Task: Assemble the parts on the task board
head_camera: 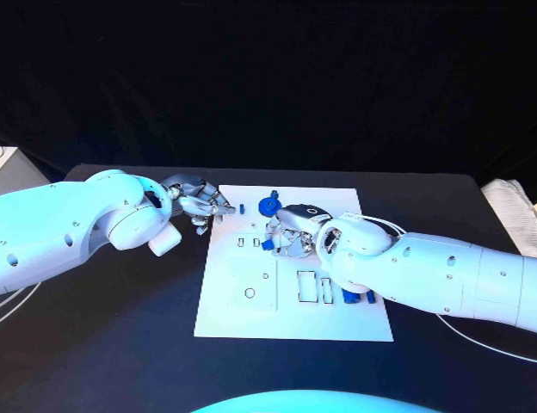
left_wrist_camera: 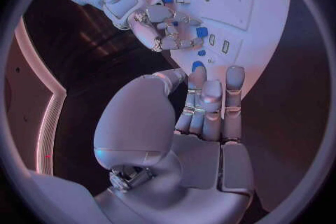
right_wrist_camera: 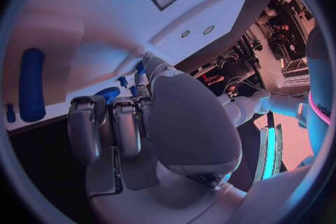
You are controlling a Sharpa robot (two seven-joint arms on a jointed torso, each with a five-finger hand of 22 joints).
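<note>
The white task board (head_camera: 237, 301) lies in the middle of the black table. My left hand (head_camera: 198, 202) hovers at the board's far left corner, fingers stretched side by side (left_wrist_camera: 210, 103) and holding nothing; a small blue part (head_camera: 242, 207) sits just past its fingertips. My right hand (head_camera: 296, 231) is curled over the board's middle and pinches a small blue part (left_wrist_camera: 201, 32) at its fingertips. A round blue part (head_camera: 268, 206) stands near the board's far edge. A long blue part (right_wrist_camera: 31, 84) lies by the board's right edge (head_camera: 350, 295).
Several slots and holes (head_camera: 305, 286) are cut into the near half of the board. Black table surface (head_camera: 120, 327) surrounds it. A white object (head_camera: 517, 215) sits at the table's far right corner.
</note>
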